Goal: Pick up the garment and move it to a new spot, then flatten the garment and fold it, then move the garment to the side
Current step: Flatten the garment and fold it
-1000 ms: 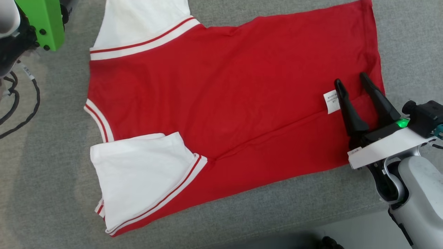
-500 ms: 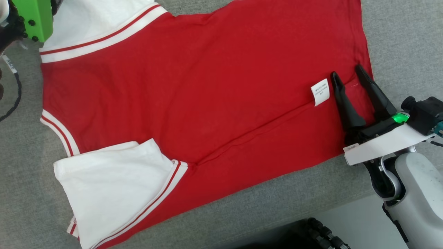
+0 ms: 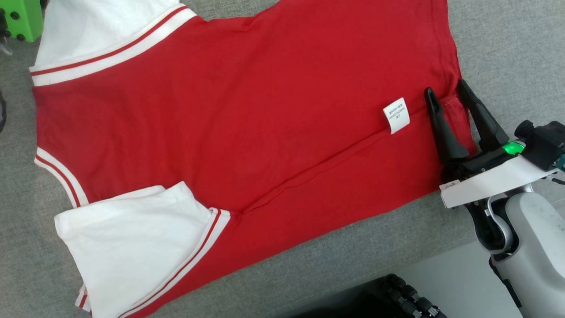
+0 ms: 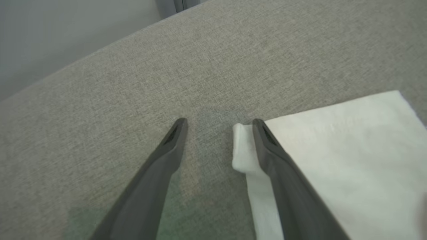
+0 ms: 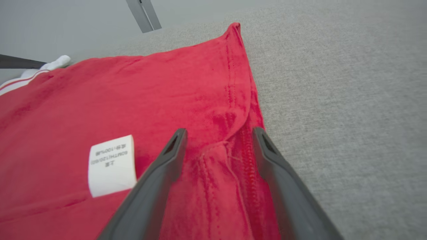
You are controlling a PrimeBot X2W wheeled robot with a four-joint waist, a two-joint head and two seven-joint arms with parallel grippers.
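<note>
Robot lab or test room. A wide grey fabric-covered surface (image 3: pixel 335 265) serves as the worktop, with a red-and-white garment (image 3: pixel 247 110) spread flat on it. Plain grey backdrop (image 4: pixel 66 36) beyond its far edge, bare metal frame strut (image 5: pixel 143 15) standing there. Pale smooth floor (image 3: pixel 459 282) below the near edge. Black ribbed part (image 3: pixel 406 296) low down, possibly cable conduit, too cropped to tell.

Head view from above; wrist views low, close along shared garment (image 3: pixel 247 110).
</note>
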